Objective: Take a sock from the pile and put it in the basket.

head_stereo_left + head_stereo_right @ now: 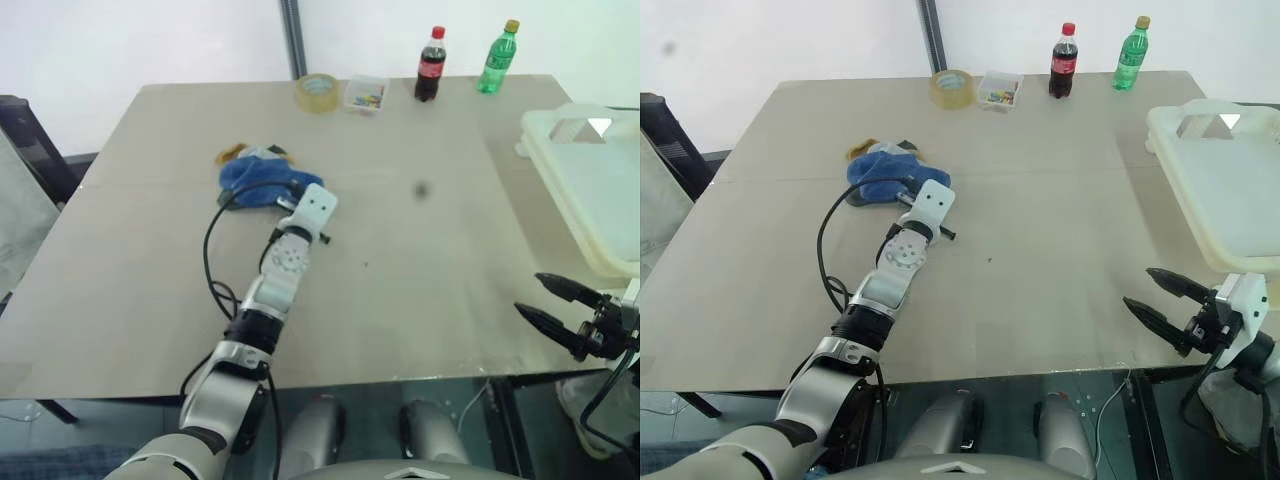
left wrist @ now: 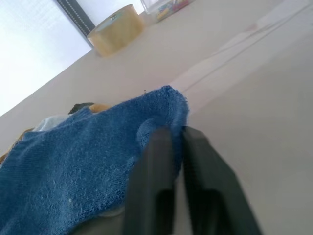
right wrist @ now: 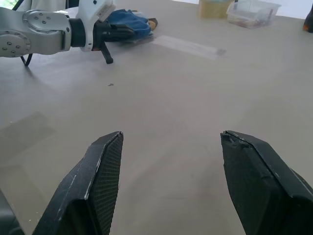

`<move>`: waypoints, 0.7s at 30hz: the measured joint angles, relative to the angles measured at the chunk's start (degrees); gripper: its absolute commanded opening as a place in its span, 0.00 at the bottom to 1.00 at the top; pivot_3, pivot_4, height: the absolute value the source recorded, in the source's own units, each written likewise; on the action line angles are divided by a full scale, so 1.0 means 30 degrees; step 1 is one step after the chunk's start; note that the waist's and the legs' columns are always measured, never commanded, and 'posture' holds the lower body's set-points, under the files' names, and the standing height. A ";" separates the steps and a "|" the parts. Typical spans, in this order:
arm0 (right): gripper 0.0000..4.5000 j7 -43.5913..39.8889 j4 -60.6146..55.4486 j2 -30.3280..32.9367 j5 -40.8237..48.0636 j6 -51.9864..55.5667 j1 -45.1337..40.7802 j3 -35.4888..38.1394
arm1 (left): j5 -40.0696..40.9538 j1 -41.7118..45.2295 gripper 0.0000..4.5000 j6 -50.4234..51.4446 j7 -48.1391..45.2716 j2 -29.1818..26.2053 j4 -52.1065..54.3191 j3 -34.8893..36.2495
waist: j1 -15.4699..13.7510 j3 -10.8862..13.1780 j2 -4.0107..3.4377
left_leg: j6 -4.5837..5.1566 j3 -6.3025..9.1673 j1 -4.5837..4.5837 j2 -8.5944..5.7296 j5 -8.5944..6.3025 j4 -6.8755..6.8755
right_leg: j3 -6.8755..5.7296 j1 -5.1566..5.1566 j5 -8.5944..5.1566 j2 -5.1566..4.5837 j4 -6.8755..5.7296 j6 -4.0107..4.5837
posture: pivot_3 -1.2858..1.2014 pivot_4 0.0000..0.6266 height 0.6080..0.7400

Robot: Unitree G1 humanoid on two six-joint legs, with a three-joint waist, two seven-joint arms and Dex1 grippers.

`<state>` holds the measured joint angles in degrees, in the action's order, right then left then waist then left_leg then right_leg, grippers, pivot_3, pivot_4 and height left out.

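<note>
Blue sock (image 2: 88,161) pinched by left fingers (image 2: 166,147); right fingers (image 3: 107,161) wide; two bottles (image 1: 431,62)

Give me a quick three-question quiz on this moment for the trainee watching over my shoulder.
1. True or false: the left gripper has its jaws shut on the blue sock at the pile.
2. Which stands nearest the roll of tape? A) green bottle B) small clear box C) basket
3. Fill in: the right gripper hovers with jaws ____ above the bare table, holding nothing.

Key: 1 true; 2 B; 3 open.
</note>
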<state>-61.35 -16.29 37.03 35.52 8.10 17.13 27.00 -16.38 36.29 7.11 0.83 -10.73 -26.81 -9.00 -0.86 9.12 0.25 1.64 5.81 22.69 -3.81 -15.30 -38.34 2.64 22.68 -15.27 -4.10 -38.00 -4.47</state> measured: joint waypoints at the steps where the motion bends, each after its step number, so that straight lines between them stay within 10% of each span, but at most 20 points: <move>1: 0.73 0.0000 0.0003 0.0000 -0.0022 -0.0008 -0.0002 0.0000 | -0.0016 0.0000 0.01 -0.0002 0.0008 0.0006 -0.0042 -0.0005 | -0.0002 0.0000 0.0000 | -0.0001 0.0000 0.0000 0.0000 0.0000 0.0000 | 0.0000 0.0000 0.0000 0.0000 -0.0001 0.0000 | 0.52 0.24 1.00; 21: 0.73 -0.0357 0.0550 0.0240 -0.0131 -0.0039 -0.0303 -0.0035 | 0.3657 -0.5179 0.01 0.5534 -0.7603 0.1738 1.0619 -0.2801 | 0.0000 -0.0009 -0.0016 | 0.0026 -0.0001 0.0001 0.0007 -0.0015 -0.0006 | 0.0007 -0.0006 0.0000 -0.0005 -0.0004 0.0001 | 0.52 0.24 1.00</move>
<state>-62.42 -14.64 37.75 35.12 7.98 16.22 26.90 -5.41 20.76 23.72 -21.98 -5.52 5.04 -17.40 -0.86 9.09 0.21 1.72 5.80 22.69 -3.78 -15.34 -38.36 2.66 22.66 -15.27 -4.11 -38.02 -4.47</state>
